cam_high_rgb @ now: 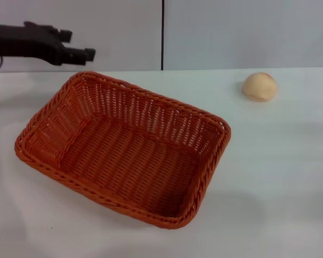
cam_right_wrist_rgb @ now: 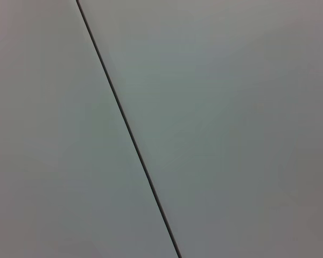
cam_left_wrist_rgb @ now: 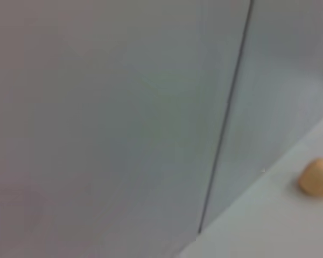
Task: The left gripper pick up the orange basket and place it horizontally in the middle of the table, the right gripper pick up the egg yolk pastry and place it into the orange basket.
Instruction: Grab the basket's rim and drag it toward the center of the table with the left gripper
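Orange basket (cam_high_rgb: 124, 150) sits mid-table (cam_high_rgb: 280, 177), skewed and empty. Left claw (cam_high_rgb: 78, 45) hovers above its far corner, fingers apart, holding nothing. Egg yolk pastry (cam_high_rgb: 259, 86) untouched; right claw unseen, placement still pending.

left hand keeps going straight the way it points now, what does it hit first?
Probably nothing close. In the head view the left hand points sideways toward the robot's right, above the orange basket's far rim. Its wrist view shows only wall and the distant egg yolk pastry. Depth is unclear.

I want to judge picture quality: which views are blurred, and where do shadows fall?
Head view: sharp, with only a soft shadow under the orange basket on the table. Left wrist view: blurred; the egg yolk pastry has fuzzy edges. Right wrist view: only a plain wall with a dark seam.
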`<control>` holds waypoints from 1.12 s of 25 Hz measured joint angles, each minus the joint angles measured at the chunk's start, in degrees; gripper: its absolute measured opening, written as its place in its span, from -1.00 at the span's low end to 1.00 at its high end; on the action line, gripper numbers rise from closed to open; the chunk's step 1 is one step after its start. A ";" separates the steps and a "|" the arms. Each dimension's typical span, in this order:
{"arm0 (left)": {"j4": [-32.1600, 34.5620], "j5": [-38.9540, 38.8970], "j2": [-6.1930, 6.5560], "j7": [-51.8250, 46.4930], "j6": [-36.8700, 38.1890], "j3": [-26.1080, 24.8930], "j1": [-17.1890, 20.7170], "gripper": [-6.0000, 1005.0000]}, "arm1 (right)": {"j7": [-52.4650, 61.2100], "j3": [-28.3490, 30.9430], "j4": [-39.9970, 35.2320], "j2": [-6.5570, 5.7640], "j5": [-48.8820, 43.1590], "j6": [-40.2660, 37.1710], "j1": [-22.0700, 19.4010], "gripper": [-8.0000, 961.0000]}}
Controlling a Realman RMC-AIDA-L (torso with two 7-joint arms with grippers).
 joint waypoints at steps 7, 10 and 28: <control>-3.44 0.40 -0.05 0.16 -4.59 4.38 0.10 0.56 | 0.01 0.00 0.10 0.04 0.00 0.00 -0.18 0.31; -4.70 2.93 -0.23 0.52 -6.18 5.08 0.03 0.56 | 0.04 0.00 0.59 0.04 0.00 0.01 -0.23 0.31; -8.62 5.21 -0.30 0.56 -10.93 8.91 -0.05 0.50 | 0.10 0.00 1.38 0.07 0.00 -0.34 -0.09 0.31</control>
